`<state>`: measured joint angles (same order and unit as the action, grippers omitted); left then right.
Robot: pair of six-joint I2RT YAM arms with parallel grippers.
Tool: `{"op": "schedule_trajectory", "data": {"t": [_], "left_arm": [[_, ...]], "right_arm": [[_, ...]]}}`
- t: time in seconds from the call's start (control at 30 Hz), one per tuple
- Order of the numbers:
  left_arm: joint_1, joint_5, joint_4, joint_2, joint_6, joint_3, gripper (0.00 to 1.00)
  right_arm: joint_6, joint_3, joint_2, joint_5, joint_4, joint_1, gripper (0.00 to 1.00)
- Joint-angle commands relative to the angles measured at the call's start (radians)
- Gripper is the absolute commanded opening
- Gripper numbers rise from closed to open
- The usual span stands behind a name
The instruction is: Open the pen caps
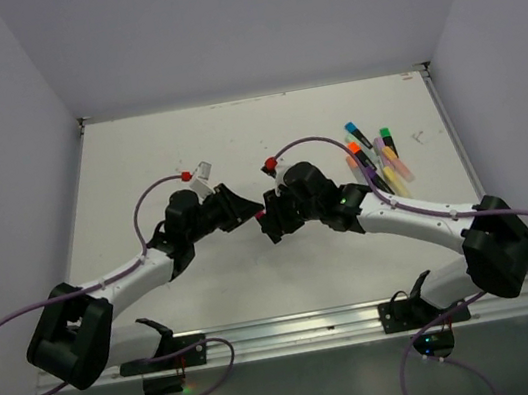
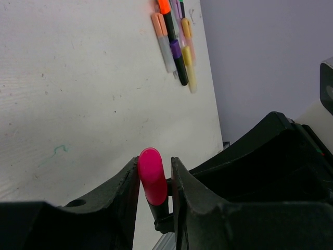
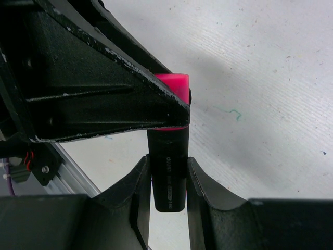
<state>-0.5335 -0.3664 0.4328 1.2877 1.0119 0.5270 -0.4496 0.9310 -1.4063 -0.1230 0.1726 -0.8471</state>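
pink cap: glossy plastic | pen body: smooth black plastic | table: scuffed matt white

White print on black highlighter body, too blurred to read

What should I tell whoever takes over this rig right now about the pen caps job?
Left gripper: closing on the pink cap.
Right gripper: shut on the black body of the same highlighter, held mid-table.
Done: no cap is visibly off; the pink one looks seated on its body.
Left: pull the pink cap off, then uncap the other highlighters, lying capped in a cluster at the far right of the table.
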Motion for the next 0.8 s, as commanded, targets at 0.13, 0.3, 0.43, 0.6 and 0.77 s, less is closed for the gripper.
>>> {"op": "schedule_trajectory", "data": {"t": [0.13,0.3,0.43,0.6,0.77], "left_arm": [[-0.020,-0.032,0.069,0.002,0.004,0.002,0.26],[-0.023,-0.034,0.064,-0.001,-0.007,0.005,0.00],[-0.023,-0.034,0.073,-0.004,0.004,-0.002,0.00],[-0.023,-0.052,0.136,-0.008,0.045,-0.035,0.00],[-0.023,-0.059,0.175,-0.024,0.080,-0.056,0.00]], "right_arm": [[-0.011,0.055,0.009,0.017,-0.042,-0.006,0.00],[-0.006,0.049,0.007,0.013,-0.035,-0.004,0.00],[0.005,0.017,0.015,0.014,-0.054,-0.006,0.16],[0.015,0.008,0.000,0.013,-0.077,-0.006,0.25],[0.015,0.002,-0.026,0.008,-0.104,-0.006,0.27]]}}
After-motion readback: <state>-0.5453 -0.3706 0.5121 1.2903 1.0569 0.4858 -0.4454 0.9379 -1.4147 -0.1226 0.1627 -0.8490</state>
